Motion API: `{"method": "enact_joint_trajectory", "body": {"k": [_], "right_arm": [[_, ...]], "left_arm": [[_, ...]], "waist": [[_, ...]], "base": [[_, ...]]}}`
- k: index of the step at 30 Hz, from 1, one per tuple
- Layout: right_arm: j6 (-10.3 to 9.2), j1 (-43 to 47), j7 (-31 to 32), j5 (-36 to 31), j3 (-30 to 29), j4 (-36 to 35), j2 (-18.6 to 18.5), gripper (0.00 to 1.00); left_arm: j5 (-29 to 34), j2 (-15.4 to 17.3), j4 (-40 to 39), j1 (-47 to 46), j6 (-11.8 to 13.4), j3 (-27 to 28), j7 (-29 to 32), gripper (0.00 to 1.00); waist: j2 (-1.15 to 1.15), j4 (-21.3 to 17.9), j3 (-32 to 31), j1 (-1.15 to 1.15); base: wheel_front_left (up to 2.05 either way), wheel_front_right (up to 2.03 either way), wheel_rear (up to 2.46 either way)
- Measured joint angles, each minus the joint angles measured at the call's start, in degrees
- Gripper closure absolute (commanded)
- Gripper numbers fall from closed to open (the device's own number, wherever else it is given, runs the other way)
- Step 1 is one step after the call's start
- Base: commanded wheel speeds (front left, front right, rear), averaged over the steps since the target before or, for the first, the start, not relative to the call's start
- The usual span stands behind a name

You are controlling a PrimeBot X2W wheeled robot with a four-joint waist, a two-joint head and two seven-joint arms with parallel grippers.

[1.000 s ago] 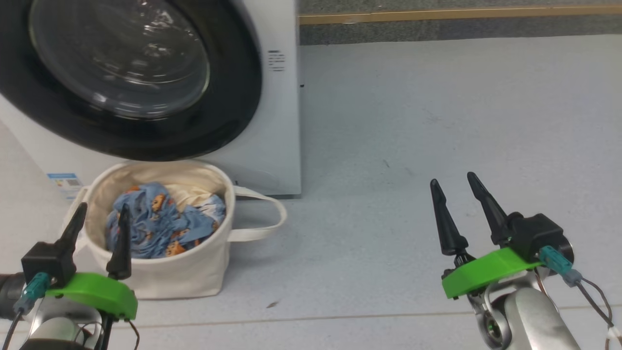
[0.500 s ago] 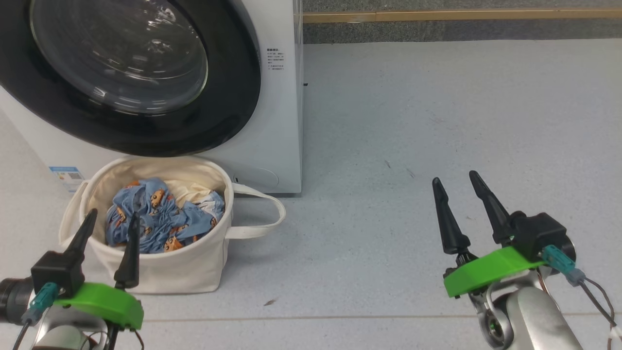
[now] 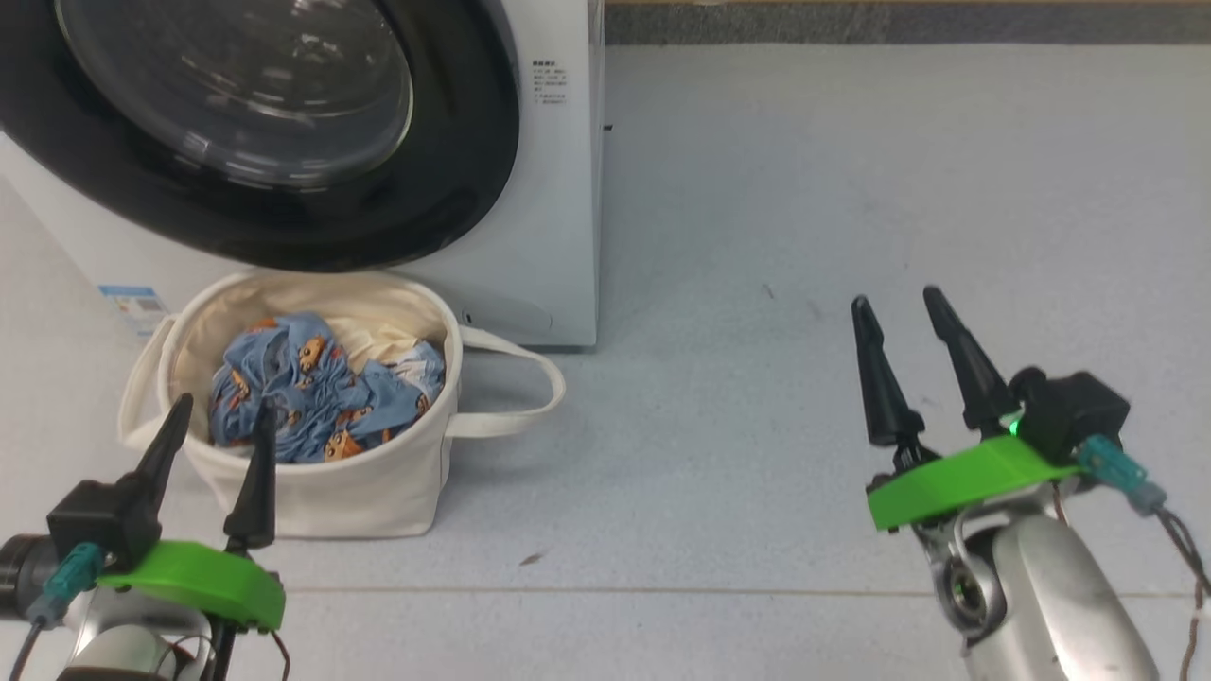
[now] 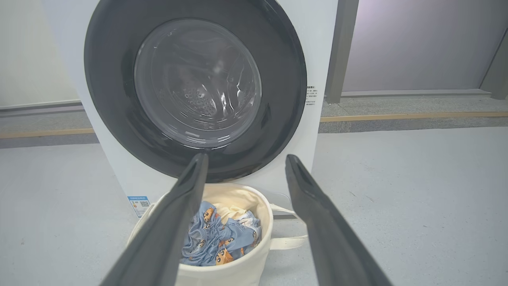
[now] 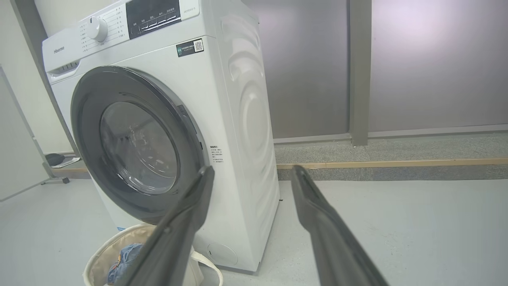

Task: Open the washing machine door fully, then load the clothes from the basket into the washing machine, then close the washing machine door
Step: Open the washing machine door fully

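Note:
The white washing machine (image 3: 558, 236) (image 5: 238, 131) stands at the upper left, its black-rimmed glass door (image 3: 284, 123) (image 4: 194, 87) (image 5: 135, 147) lying flat against the front. Right below the door sits the cream canvas basket (image 3: 322, 492) (image 4: 238, 274) (image 5: 99, 262) with the blue printed clothes (image 3: 317, 392) (image 4: 222, 238) and a cream garment (image 3: 378, 336) inside. My left gripper (image 3: 222, 416) hovers open at the basket's near rim, empty. Well off to the right, over bare floor, my right gripper (image 3: 899, 303) is open and empty too.
The basket's strap handle (image 3: 530, 397) loops out to the right on the grey floor (image 3: 804, 189). A raised step with a wooden strip (image 5: 397, 163) and frosted glass panels (image 5: 428, 63) run behind the machine. Open floor lies right of the machine.
The head view has shifted, so machine and basket sit higher and a bit to the right. The right gripper has risen slightly in that view; both stay open.

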Motion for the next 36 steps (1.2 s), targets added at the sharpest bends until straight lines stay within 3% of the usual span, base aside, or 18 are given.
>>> {"method": "enact_joint_trajectory", "body": {"k": [6, 10, 11, 12, 13, 17, 22, 28, 36], "right_arm": [[0.0, -4.27, -0.01, 2.14, 0.16, 0.6, 0.0, 0.0], [0.0, -8.64, 0.1, 7.08, 0.43, 2.22, -0.02, 0.0], [0.0, -9.96, 0.49, 9.67, 0.44, 2.59, -0.03, 0.09], [0.0, -11.45, 0.87, 11.92, 0.44, 3.22, -0.04, 0.96], [0.0, -13.08, 1.32, 13.46, 0.41, 3.88, -0.07, 1.0], [0.0, -20.12, 5.31, 23.14, -0.43, 6.77, -0.19, 1.0], [-0.01, -31.11, 17.13, 40.06, -5.69, 12.94, -1.74, 1.0], [-0.01, -42.99, 27.89, 47.29, -8.49, 20.54, -4.07, 1.0], [-0.01, -56.56, 39.49, 50.63, -9.55, 34.12, -4.33, 1.0]], "left_arm": [[-1.94, -0.31, -1.23, -0.15, -0.55, 1.0, 0.0, 0.0], [-3.05, -0.65, -2.47, -0.49, -1.08, 1.72, -0.67, 0.0], [-3.37, -0.89, -2.65, -0.69, -1.09, 1.79, -0.68, 0.0], [-3.5, -1.14, -2.78, -0.86, -1.19, 1.8, -0.87, 0.0], [-3.55, -1.37, -2.82, -1.09, -1.63, 1.8, -1.23, 0.0], [-4.43, -2.15, -2.92, -1.78, -2.3, 1.79, -1.87, 0.0], [-4.43, -3.68, -2.15, -3.13, -3.61, 1.55, -2.79, 0.0], [-4.98, -5.39, -1.03, -4.91, -4.67, 1.38, -3.98, 0.0], [-5.47, -8.17, -0.03, -7.25, -7.22, 1.43, -5.23, 0.0]], "waist": [[0.0, 0.83, 2.62, 0.0], [0.0, 1.67, 5.32, 0.0], [0.0, 1.91, 6.03, 0.0], [0.0, 2.17, 6.76, 0.0], [0.0, 2.45, 7.48, 0.01], [0.0, 3.9, 10.02, 0.02], [0.0, 6.83, 13.01, 0.02], [0.0, 9.57, 16.12, 0.01], [0.0, 12.66, 21.14, 0.01]], "base": [[0.0, 0.0, 0.0], [0.0, 0.0, 0.0], [0.0, 0.0, 0.0], [0.0, 0.0, 0.0], [0.0, 0.0, 0.0], [0.0, 0.0, 0.0], [0.0, 0.0, 0.0], [0.0, 0.0, 0.0], [0.0, 0.0, 0.0]]}}
